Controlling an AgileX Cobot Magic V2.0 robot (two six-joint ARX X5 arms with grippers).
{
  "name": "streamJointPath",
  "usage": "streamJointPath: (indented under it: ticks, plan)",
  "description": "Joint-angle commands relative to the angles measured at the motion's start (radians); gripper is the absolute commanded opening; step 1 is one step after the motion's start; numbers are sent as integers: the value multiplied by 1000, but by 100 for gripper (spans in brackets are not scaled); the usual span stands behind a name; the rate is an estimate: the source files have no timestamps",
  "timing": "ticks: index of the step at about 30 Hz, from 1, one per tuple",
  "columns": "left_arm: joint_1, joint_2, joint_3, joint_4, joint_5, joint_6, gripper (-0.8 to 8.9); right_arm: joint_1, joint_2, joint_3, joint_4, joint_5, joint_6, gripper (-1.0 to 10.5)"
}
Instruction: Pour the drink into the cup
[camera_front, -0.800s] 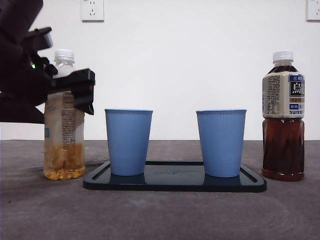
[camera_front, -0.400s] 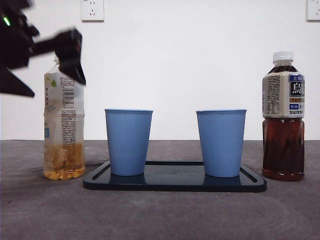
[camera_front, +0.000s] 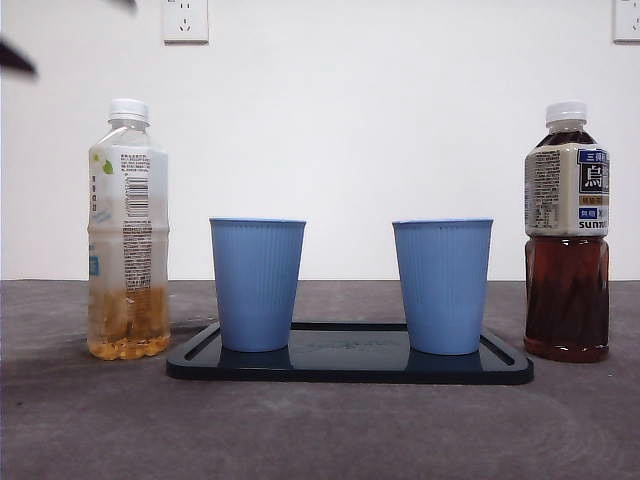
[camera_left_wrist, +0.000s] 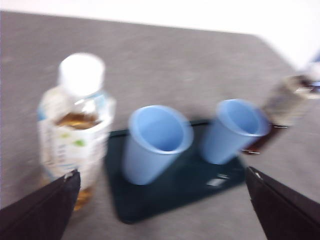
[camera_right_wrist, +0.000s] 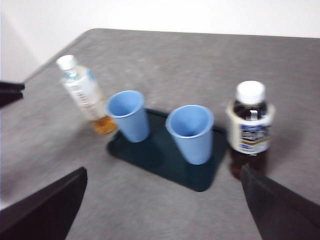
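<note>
A clear bottle (camera_front: 128, 230) with a white cap and a little amber drink stands at the left, free of any gripper. Two blue cups (camera_front: 257, 284) (camera_front: 442, 285) stand upright on a dark tray (camera_front: 350, 366). A dark tea bottle (camera_front: 567, 232) stands at the right, capped. My left gripper (camera_left_wrist: 161, 172) is open and empty, high above the clear bottle (camera_left_wrist: 75, 130) and the cups (camera_left_wrist: 155, 142). Only a black tip of that arm (camera_front: 15, 55) shows in the front view. My right gripper (camera_right_wrist: 162, 169) is open and empty, high above the table, looking down on the cups.
The grey table (camera_front: 320, 430) runs in front of the tray. A white wall with a socket (camera_front: 185, 20) stands behind. In the right wrist view part of the other arm (camera_right_wrist: 10, 92) shows to the left of the clear bottle (camera_right_wrist: 82, 95).
My left gripper has let go of the clear bottle and risen up and to the left, almost out of the front view. The bottle stays standing where it was.
</note>
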Motion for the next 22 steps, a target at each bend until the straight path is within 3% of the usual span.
streamJointPath:
  ticks: [1, 7, 14, 15, 16, 17, 19, 20, 22]
  plan:
    - [-14, -36, 114, -132, 50, -8, 530, 5, 3, 17, 5, -61, -34, 490]
    - [-22, -49, 338, -375, 106, 20, 530, 5, 3, 17, 6, -154, -40, 490]
    - [-22, -50, 427, -439, 106, 34, 514, 5, 3, 17, 6, -161, -35, 490]
    - [-22, -50, 428, -439, 106, 34, 480, 5, 3, 17, 6, -161, -35, 490]
    - [-22, -49, 428, -439, 106, 34, 389, 5, 3, 17, 6, -161, -35, 482]
    - [-22, -49, 428, -439, 106, 34, 279, 5, 3, 17, 6, -161, -35, 403]
    - [-22, -49, 428, -439, 106, 42, -14, 5, 3, 17, 6, -161, -37, 12]
    - [-22, -49, 428, -434, 105, 46, 28, 5, 3, 17, 9, -159, -42, 19]
    - [-22, -47, 428, -427, 106, 47, 20, 5, 3, 17, 17, -159, -40, 24]
